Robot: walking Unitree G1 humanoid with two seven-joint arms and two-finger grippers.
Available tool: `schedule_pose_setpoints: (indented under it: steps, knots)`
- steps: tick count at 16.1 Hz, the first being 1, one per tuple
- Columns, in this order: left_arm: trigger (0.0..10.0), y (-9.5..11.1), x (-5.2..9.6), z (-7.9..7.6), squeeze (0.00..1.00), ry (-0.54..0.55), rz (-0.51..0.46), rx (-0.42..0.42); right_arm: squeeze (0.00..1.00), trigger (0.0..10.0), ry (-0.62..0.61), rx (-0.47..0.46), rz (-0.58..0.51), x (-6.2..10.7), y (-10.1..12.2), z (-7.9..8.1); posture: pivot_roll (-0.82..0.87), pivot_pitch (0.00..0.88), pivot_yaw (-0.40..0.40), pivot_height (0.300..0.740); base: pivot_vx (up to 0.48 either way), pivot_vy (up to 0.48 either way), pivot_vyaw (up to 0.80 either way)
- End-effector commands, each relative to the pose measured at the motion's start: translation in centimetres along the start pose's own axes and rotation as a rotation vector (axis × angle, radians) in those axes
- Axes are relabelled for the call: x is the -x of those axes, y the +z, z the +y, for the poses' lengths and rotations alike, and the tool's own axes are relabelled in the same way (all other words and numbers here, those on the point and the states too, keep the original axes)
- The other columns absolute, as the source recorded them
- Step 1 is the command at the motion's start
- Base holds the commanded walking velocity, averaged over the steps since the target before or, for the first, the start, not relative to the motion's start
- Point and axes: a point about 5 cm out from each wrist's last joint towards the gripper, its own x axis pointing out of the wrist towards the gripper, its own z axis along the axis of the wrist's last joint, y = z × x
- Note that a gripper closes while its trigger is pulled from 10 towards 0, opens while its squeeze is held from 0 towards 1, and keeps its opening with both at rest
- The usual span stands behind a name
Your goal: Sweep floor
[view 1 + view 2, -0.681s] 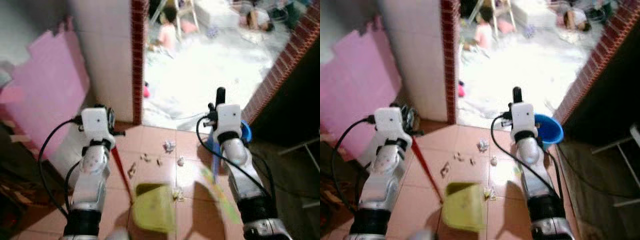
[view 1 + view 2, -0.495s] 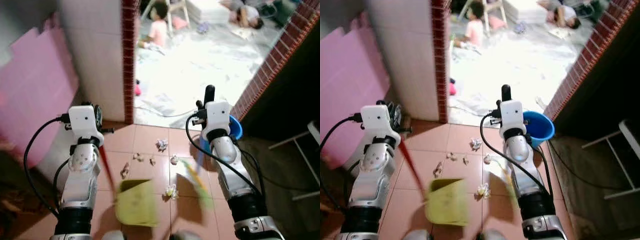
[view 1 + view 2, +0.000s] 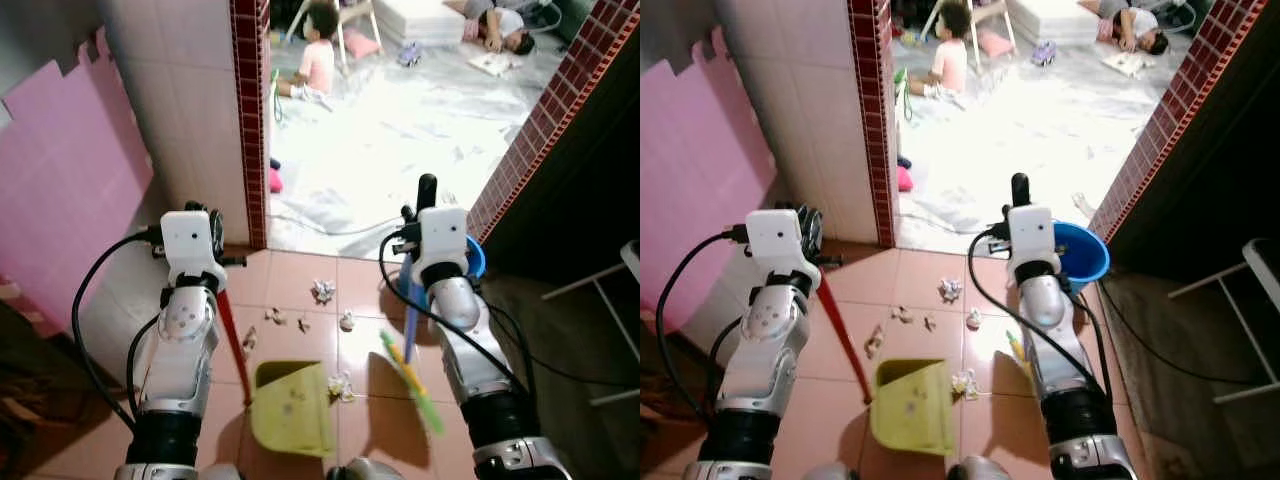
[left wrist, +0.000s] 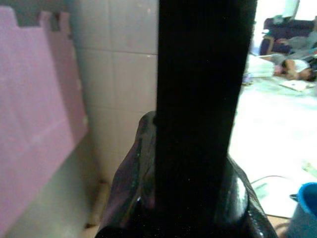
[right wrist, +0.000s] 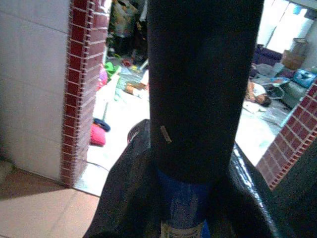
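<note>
Left tool (image 4: 198,124): clenched on the dustpan's black handle top, seen from its wrist camera; arm raised, elbow bent, at 9 o'clock of the swept patch.
Right tool (image 5: 198,124): clenched round the broom's black grip, with a blue shaft section just below it; arm raised at 3 o'clock of the patch.
Dustpan (image 3: 290,408): yellow-green, upright-handled, with a red shaft (image 3: 233,345) running up to the left arm; pan rests on the terracotta floor (image 3: 300,270) at 6 o'clock of the litter, a few specks inside it.
Broom (image 3: 411,378): blue shaft coming down from the right arm, yellow-green head near the floor at 3 o'clock of the dustpan, somewhat blurred.
Litter (image 3: 322,291): small crumpled white paper scraps scattered on the tiles between the two arms, one scrap (image 3: 341,386) touching the pan's open edge.
Blue bucket (image 3: 1080,252): at 1 o'clock, behind the right arm, beside the red brick pillar (image 3: 545,130).
Label: a small sticker on the broom shaft in the right wrist view, too blurred to read.
Background: a white-tiled wall (image 3: 190,120), a pink panel (image 3: 60,190) at 10 o'clock, two people on the bright floor beyond the doorway at 12 o'clock.
</note>
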Motion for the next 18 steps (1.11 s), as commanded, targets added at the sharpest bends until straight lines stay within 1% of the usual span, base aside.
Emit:
schedule_pose_setpoints:
  steps: [1,3,5,6,7,8,9,11,13,15,16,17,18]
  knots:
    - [10.0,1.2,-0.5,-0.5,0.0,-0.007,-0.066,-0.022,0.0,10.0,-0.006,-0.003,-0.059,0.0,1.2,-0.1,-0.02,0.02,-0.051,0.74,0.0,0.0,0.0]
    - [10.0,1.0,-0.8,-0.9,0.0,-0.014,-0.073,-0.045,0.0,10.0,-0.011,-0.006,-0.051,0.3,1.0,-0.1,-0.03,0.036,-0.047,0.74,0.0,0.0,0.0]
    - [10.0,0.7,-1.3,-1.5,0.0,-0.033,-0.067,-0.043,0.0,10.0,-0.022,-0.001,-0.034,0.7,0.7,-0.3,-0.05,0.055,-0.042,0.74,0.0,0.0,0.0]
    - [10.0,0.6,-1.3,-1.6,0.0,-0.035,-0.066,-0.042,0.0,10.0,-0.023,-0.002,-0.032,0.8,0.7,-0.3,-0.05,0.055,-0.042,0.74,0.0,0.0,0.0]
    - [10.0,0.3,-1.7,-2.2,0.0,-0.049,-0.055,-0.041,0.0,10.0,-0.024,0.0,-0.033,0.9,0.9,-0.5,-0.06,0.065,-0.038,0.74,0.0,0.0,0.0]
    - [10.0,0.0,-2.0,-2.9,0.0,-0.067,-0.048,-0.037,0.0,10.0,-0.023,0.004,-0.04,1.4,1.2,-0.5,-0.09,0.081,-0.03,0.74,0.0,0.0,0.0]
    - [10.0,-0.2,-2.2,-3.5,0.0,-0.077,-0.049,-0.034,0.0,10.0,-0.03,0.015,-0.043,1.9,1.4,-0.7,-0.11,0.095,-0.024,0.74,0.0,0.0,0.0]
    - [10.0,-0.3,-2.5,-4.1,0.0,-0.086,-0.057,-0.044,0.0,10.0,-0.062,0.025,-0.034,2.4,1.3,-1.6,-0.12,0.109,-0.021,0.74,0.0,0.0,0.0]
    - [10.0,-0.3,-2.7,-4.4,0.0,-0.092,-0.071,-0.046,0.0,10.0,-0.078,0.004,-0.022,2.6,1.2,-2.0,-0.14,0.123,-0.026,0.74,0.0,0.0,0.0]
    - [10.0,-0.2,-2.9,-4.7,0.0,-0.08,-0.122,-0.051,0.0,10.0,-0.084,-0.015,-0.017,2.5,1.4,-1.9,-0.14,0.128,-0.033,0.74,0.0,0.0,0.0]
    - [10.0,-0.6,-3.1,-4.8,0.0,-0.024,-0.11,-0.067,0.0,10.0,-0.077,-0.026,-0.017,2.4,1.6,-1.7,-0.15,0.128,-0.04,0.74,0.0,0.0,0.0]
    - [10.0,-0.7,-3.1,-4.8,0.0,-0.014,-0.108,-0.066,0.0,10.0,-0.073,-0.026,-0.017,2.4,1.7,-1.7,-0.15,0.128,-0.04,0.74,0.0,0.0,0.0]
    - [10.0,-0.8,-3.0,-5.2,0.0,-0.029,-0.124,-0.036,0.0,10.0,-0.068,-0.042,-0.018,2.4,1.8,-1.6,-0.16,0.125,-0.043,0.74,0.0,0.0,0.0]
